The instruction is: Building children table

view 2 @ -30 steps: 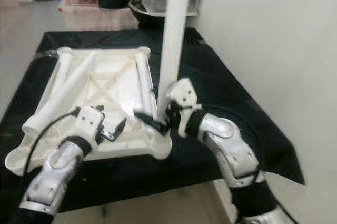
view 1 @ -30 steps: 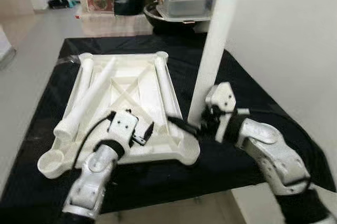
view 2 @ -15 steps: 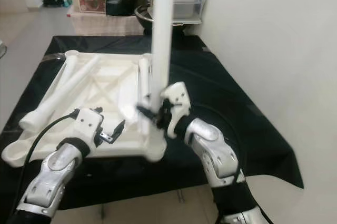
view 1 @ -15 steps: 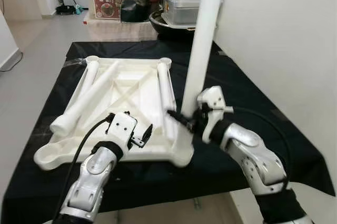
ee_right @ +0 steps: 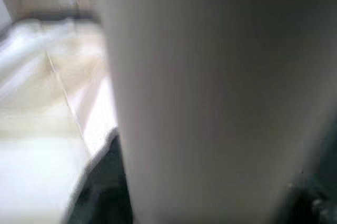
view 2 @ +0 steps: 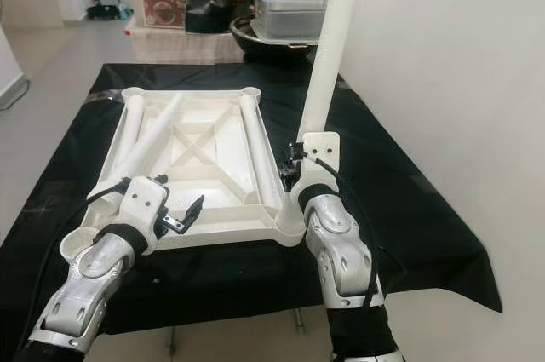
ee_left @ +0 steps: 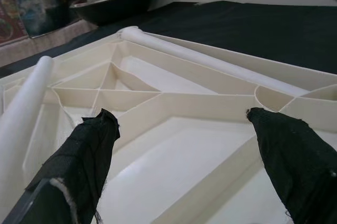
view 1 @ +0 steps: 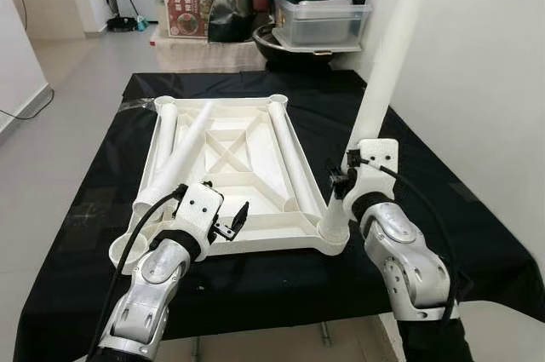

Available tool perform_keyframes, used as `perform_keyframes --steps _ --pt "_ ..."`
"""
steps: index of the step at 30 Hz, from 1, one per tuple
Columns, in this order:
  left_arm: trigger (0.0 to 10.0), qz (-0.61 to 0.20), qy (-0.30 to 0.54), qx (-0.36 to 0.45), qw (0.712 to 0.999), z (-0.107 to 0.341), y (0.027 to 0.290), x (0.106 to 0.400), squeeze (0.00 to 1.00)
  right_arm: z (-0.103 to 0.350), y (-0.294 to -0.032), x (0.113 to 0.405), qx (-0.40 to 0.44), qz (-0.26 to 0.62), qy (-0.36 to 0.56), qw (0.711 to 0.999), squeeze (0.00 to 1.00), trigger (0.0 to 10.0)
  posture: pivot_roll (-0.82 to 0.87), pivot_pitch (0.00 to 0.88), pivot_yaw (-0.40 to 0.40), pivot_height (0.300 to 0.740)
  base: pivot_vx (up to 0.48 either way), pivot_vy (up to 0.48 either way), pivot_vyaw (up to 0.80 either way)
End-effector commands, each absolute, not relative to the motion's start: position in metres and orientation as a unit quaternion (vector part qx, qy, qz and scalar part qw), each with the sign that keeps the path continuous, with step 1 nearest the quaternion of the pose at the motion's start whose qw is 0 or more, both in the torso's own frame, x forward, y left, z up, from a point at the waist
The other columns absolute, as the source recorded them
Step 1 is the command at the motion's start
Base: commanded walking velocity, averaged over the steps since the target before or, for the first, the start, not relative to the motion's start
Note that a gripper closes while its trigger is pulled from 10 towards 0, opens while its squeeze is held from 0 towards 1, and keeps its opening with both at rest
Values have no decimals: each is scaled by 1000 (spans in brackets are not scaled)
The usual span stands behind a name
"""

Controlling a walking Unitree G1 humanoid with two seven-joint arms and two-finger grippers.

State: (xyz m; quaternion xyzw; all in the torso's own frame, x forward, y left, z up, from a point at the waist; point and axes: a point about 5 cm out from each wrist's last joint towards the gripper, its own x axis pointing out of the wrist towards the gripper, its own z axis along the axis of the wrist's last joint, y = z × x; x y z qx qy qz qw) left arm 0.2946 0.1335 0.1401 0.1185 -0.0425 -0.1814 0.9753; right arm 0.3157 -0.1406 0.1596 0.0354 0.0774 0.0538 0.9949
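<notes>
Jaws first: our right gripper (view 1: 345, 185) is clenched around the lower part of a long white plastic cylindrical table leg (view 1: 382, 81), which stands nearly upright, leaning slightly away from us, at the near right corner of the upturned cream plastic tabletop (view 1: 223, 153). In the right wrist view the leg (ee_right: 210, 97) sits close against the camera between the fingers. Our left gripper (view 1: 232, 219) hovers with its jaws released, spread wide over the near edge of the tabletop; in its wrist view the black fingertips (ee_left: 87, 145) flank the ribbed underside (ee_left: 174, 145) and touch nothing that we can see.

The tabletop lies underside up on the bench, which is draped in a black cloth (view 1: 400, 136), nearer the bench's left side. Three more white legs lie loose in the tabletop's ribbed tray: one along its right edge (view 1: 294, 153), one diagonal (view 1: 183, 153), one along its left edge (view 1: 162, 136).

We judge the step in hand to be seating the first leg into the round socket (view 1: 332, 230) at the near right corner. Whether the foot has gone fully home we cannot tell. The next move calls for straightening the leg to vertical and pressing or twisting it down, with our left gripper bracing the tabletop so it does not slide on the cloth.
</notes>
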Motion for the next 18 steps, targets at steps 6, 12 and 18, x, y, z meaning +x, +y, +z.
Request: perform_keyframes --steps 6,12,18 --pt "10000 -188 -40 119 974 138 130 295 0 199 -148 328 76 173 8 982 0 10000 35 0 -88 740 0 0 0" --pt "10000 -185 -40 118 975 137 130 295 0 228 -154 296 0 419 -47 907 0 10000 29 0 -89 740 0 0 0" --pt "10000 -185 -45 118 975 140 129 297 0 206 -133 275 -18 533 -11 846 0 4000 47 0 -98 740 0 0 0"
